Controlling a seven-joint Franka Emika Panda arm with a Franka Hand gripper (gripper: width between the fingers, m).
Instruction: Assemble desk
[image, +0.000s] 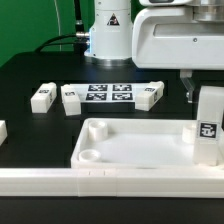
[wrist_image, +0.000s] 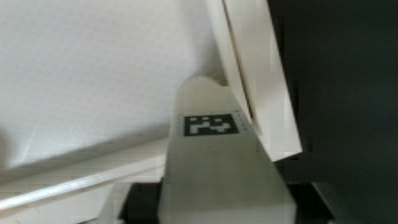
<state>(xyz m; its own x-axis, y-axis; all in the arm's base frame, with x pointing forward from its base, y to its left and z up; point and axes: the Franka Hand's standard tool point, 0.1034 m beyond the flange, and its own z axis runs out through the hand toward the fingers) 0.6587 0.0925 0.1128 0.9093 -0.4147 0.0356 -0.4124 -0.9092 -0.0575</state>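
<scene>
White leg, top hidden in pincer

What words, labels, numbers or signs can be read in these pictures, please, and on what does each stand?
No words, brands or numbers can be read.
On the marker board: black-and-white tag patterns only, no letters.
On the upright leg: one such tag, no text.
On the loose legs: dark tag marks, too small to read.
On the robot base: a dark mark, too blurred to read.
</scene>
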